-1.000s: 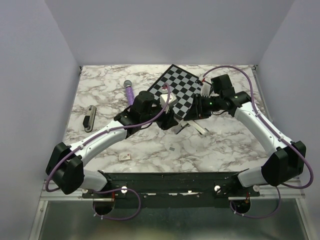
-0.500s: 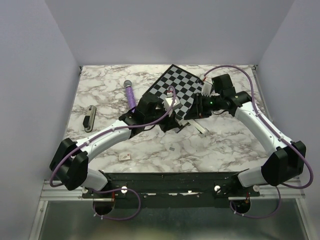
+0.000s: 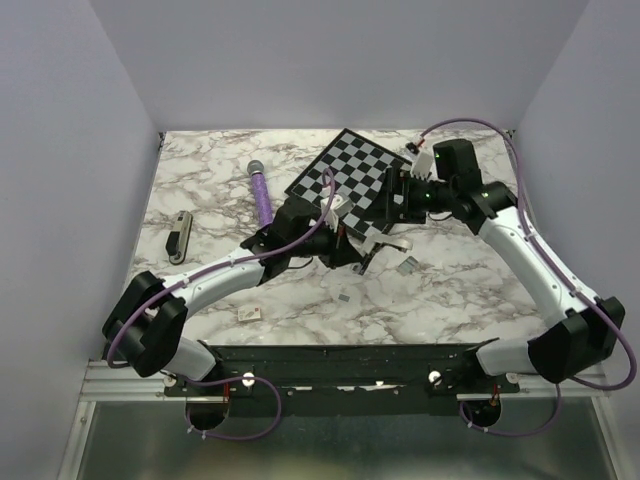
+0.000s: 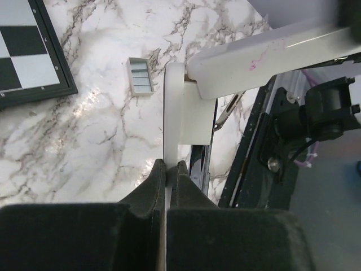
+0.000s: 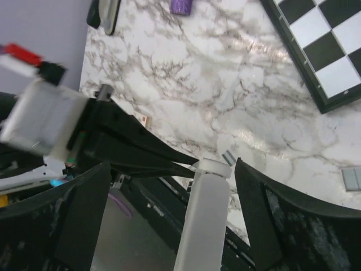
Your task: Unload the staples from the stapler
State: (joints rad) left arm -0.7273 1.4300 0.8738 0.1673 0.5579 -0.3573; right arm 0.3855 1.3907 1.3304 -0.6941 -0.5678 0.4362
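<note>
The stapler (image 3: 366,240) hangs opened above the table's middle, just in front of the chessboard. My left gripper (image 3: 345,250) is shut on its cream-white side plate (image 4: 172,113), the fingertips (image 4: 158,169) pinching the thin edge. Its silvery metal channel (image 4: 198,164) shows beside the plate, and a white bar (image 4: 271,53) runs off to the right. That bar (image 5: 206,214) stands between the wide-open jaws of my right gripper (image 5: 172,164), touching neither finger. A block of staples (image 3: 407,265) (image 4: 141,76) lies on the marble below.
The chessboard (image 3: 350,170) lies at the back. Left of it are a purple cylinder (image 3: 260,195) and, further left, a dark slim object (image 3: 180,237). More small staple pieces (image 3: 345,297) and a small tag (image 3: 245,314) lie on the marble. The black rail (image 3: 330,355) borders the near edge.
My left gripper closed onto the stapler's white side and sank a little. My right gripper opened wide and rose a little.
</note>
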